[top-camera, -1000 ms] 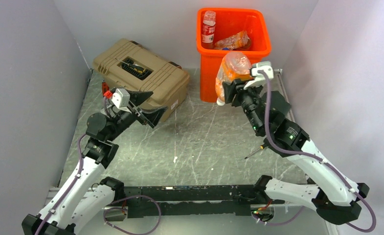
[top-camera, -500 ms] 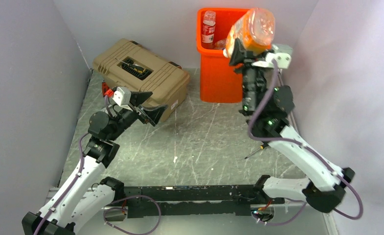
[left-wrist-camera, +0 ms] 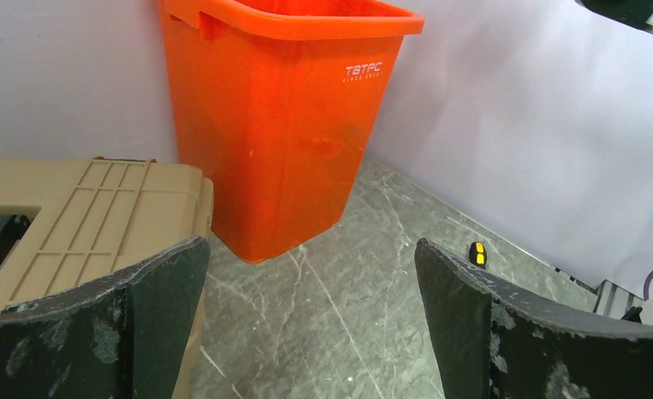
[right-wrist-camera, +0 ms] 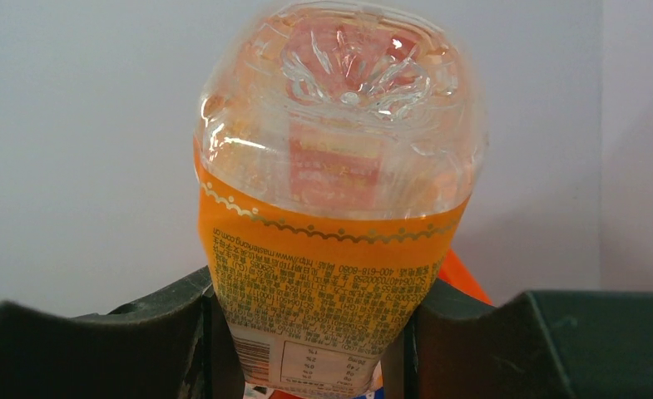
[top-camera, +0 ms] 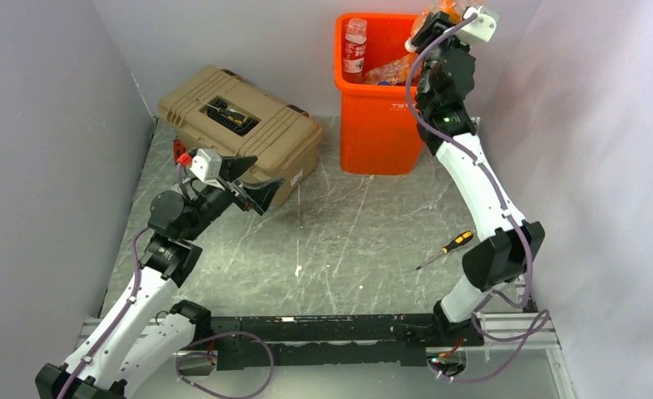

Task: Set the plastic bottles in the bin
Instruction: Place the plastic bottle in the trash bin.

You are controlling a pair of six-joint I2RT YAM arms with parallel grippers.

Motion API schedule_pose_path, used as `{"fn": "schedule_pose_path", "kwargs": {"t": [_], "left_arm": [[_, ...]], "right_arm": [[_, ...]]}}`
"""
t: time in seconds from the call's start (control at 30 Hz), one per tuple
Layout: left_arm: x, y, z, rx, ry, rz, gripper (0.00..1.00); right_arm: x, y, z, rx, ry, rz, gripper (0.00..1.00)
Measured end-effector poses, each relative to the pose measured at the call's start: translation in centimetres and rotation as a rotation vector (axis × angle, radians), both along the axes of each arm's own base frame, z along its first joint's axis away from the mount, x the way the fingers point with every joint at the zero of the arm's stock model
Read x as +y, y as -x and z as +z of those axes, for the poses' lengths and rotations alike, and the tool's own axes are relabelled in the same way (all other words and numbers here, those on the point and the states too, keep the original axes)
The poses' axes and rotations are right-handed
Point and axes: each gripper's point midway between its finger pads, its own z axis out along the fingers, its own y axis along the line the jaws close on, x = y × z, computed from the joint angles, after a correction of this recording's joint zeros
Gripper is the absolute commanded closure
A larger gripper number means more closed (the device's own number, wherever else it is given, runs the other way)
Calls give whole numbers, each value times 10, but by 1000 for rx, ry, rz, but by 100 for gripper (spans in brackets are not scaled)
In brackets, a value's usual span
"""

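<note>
Bottles (top-camera: pixel 355 46): three, two in bin (top-camera: pixel 381 133), third bottle (right-wrist-camera: pixel 339 166) clamped in right jaws.
Left jaws: wide, empty.
Worktop (top-camera: pixel 348 233): grey marbled; one toolbox (top-camera: pixel 239 125), one screwdriver (top-camera: pixel 447 248).
Walls (top-camera: pixel 56 125): pale.

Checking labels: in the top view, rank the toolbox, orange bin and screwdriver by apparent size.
1-2. The orange bin and the tan toolbox: roughly alike, left unranked.
3. The screwdriver: clearly smallest.

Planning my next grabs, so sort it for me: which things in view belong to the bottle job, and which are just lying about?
Job: orange bin; orange-labelled bottle held in the right gripper; inside the bin, a red-labelled clear bottle and a crumpled orange bottle.

Lying about: tan toolbox; screwdriver.
</note>
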Motion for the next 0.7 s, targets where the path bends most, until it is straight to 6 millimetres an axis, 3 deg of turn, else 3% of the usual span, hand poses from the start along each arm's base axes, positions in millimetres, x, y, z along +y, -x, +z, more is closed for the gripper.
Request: {"fn": "schedule_pose_path", "kwargs": {"t": [0.33, 0.5, 0.7], "left_arm": [[1, 1, 0, 1, 0, 1, 0], [1, 2, 2, -2, 1, 1, 1], [0, 2, 1, 0, -4, -2, 1]], "right_arm": [[18, -72, -28, 128, 6, 99, 100], [30, -107, -72, 258, 45, 122, 100], [31, -128, -140, 446, 107, 91, 100]]}}
